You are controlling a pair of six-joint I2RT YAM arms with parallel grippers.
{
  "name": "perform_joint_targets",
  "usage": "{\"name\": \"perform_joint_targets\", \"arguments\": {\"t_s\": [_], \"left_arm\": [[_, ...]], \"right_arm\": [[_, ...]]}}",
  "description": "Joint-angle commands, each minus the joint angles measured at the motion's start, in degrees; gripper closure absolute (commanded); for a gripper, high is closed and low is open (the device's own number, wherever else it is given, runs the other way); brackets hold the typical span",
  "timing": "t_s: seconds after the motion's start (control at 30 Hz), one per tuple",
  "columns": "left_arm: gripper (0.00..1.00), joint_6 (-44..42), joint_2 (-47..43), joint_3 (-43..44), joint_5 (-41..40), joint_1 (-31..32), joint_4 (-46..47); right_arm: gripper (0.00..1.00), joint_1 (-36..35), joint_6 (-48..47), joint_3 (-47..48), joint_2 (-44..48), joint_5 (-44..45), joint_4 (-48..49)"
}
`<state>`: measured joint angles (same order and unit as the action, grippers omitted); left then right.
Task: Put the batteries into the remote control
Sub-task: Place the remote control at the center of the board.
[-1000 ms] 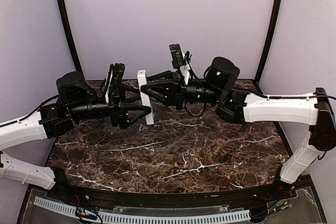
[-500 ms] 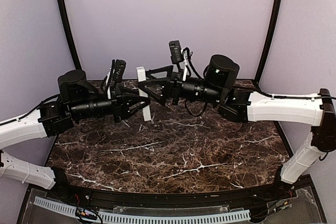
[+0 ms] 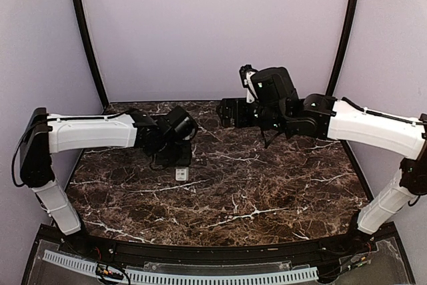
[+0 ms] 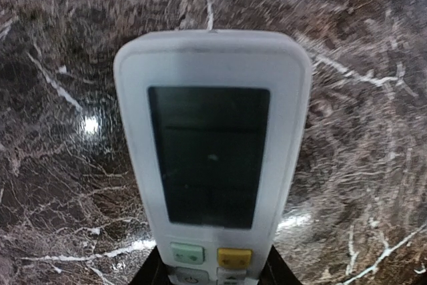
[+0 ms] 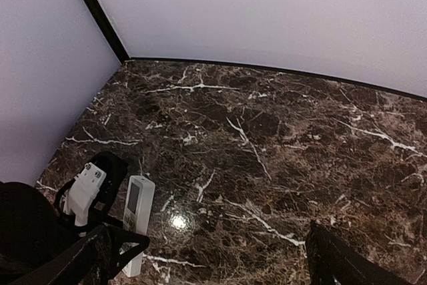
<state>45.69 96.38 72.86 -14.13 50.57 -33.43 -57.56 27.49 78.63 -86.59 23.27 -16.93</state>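
The remote control (image 4: 212, 145) is a white bar with a dark screen and green and yellow buttons, face toward the left wrist camera. My left gripper (image 4: 212, 275) is shut on its lower part, a black finger on each side. From above, the left gripper (image 3: 179, 158) points down at the table and the remote control's end (image 3: 181, 173) shows below it. The right wrist view shows the remote control (image 5: 137, 211) close over the marble. My right gripper (image 3: 225, 113) hangs apart to the right, open and empty. The batteries are out of view.
Dark marble table (image 3: 253, 185) with white veins, walled by pale purple panels (image 3: 213, 25) with black corner posts. The right gripper's fingers (image 5: 333, 261) frame mostly bare marble. A bright lamp reflection (image 5: 178, 221) lies beside the remote.
The right gripper has let go of the remote, opened wide and drawn back to the right. The left arm has taken hold of the remote and swung it down toward the table.
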Motion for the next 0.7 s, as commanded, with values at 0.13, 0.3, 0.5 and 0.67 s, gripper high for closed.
{"name": "perform_joint_targets", "arguments": {"t_s": [0.13, 0.3, 0.5, 0.67], "left_arm": [[0.87, 6.0, 12.1, 6.0, 4.5, -0.6, -11.7], [0.77, 6.8, 17.3, 7.6, 5.7, -1.2, -13.2], [0.48, 7.6, 20.7, 7.7, 9.7, -2.5, -13.6], [0.11, 8.2, 20.0, 9.0, 8.8, -2.6, -15.5]], "right_arm": [[0.01, 0.3, 2.7, -0.2, -1.6, 2.4, -9.2], [0.01, 0.3, 2.7, -1.0, -2.0, 1.9, -8.6], [0.01, 0.3, 2.4, -0.6, -2.1, 1.9, -9.1], [0.01, 1.0, 3.2, -1.1, -1.5, 1.8, -9.5]]}}
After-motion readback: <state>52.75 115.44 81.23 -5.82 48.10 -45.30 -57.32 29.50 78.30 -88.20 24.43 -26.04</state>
